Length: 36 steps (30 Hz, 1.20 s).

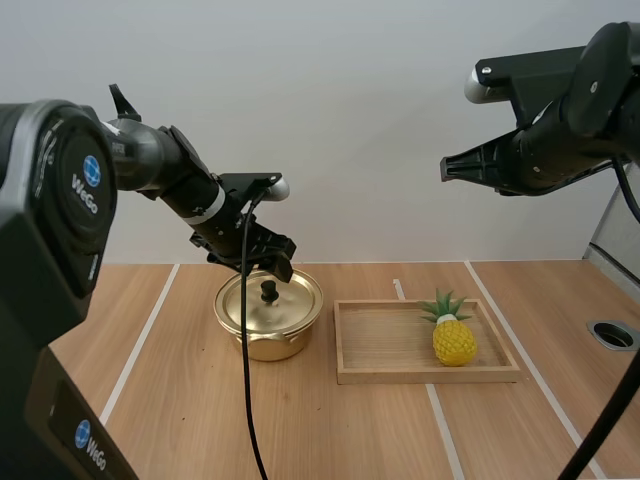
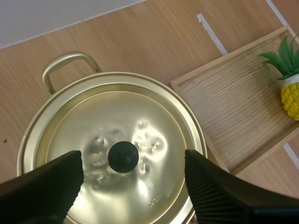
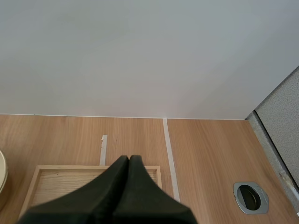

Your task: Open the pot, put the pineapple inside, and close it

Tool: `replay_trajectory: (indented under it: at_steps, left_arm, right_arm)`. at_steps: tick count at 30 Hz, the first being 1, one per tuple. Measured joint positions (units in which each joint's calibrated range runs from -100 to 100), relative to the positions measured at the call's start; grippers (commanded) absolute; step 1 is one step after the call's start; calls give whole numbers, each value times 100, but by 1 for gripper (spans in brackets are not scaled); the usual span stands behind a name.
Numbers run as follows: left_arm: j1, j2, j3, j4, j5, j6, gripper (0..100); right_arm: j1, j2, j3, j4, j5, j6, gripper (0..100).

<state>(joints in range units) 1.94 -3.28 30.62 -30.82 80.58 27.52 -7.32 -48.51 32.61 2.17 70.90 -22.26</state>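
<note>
Pot [image 1: 268, 325] of gold-coloured metal stands on the wooden table [image 1: 330, 430] with its lid [image 1: 285, 303] on, and the left gripper [image 1: 268, 268] hangs close above it, tilted down toward the black knob [image 1: 269, 291] at the lid's middle. Seen from the left wrist, the fingers [image 2: 51, 182] of that gripper are spread wide, one to each side of the knob, their ribbed inner faces turned to each other. Clear gaps separate them from the knob, and they hold nothing. One looped handle [image 2: 65, 63] of the pot shows at the rim on the side away from the fingers. Just beside the pot, to its right, lies a shallow wooden tray [image 1: 420, 377]. The pineapple [image 1: 453, 335], yellow with a green crown, lies on its side in the tray's right half, well apart from the pot. The right gripper [image 1: 448, 168] is held high in the air on the tray's side of the table, well clear of the wood, its fingers pressed together into one dark wedge with nothing between them. White tape lines [image 1: 140, 340] run across the table, and a round metal fitting [image 1: 612, 334] is set into it near the right edge.
</note>
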Motion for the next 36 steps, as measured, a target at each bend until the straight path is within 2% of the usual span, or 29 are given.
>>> replay_trajectory:
  at_steps: [11, 19, 35, 36]
  left_arm:
    - [0, 498, 29, -32, -73, 107, 100]
    - [0, 516, 73, -67, -470, 302, 100]
    - [0, 516, 73, -67, -486, 396, 100]
    - [0, 516, 73, -67, -486, 396, 93]
  right_arm:
    - [0, 0, 0, 208, 0, 0, 0]
    - [0, 0, 0, 218, 15, 0, 0]
    - [0, 0, 0, 218, 369, 0, 0]
    - [0, 0, 0, 218, 393, 0, 0]
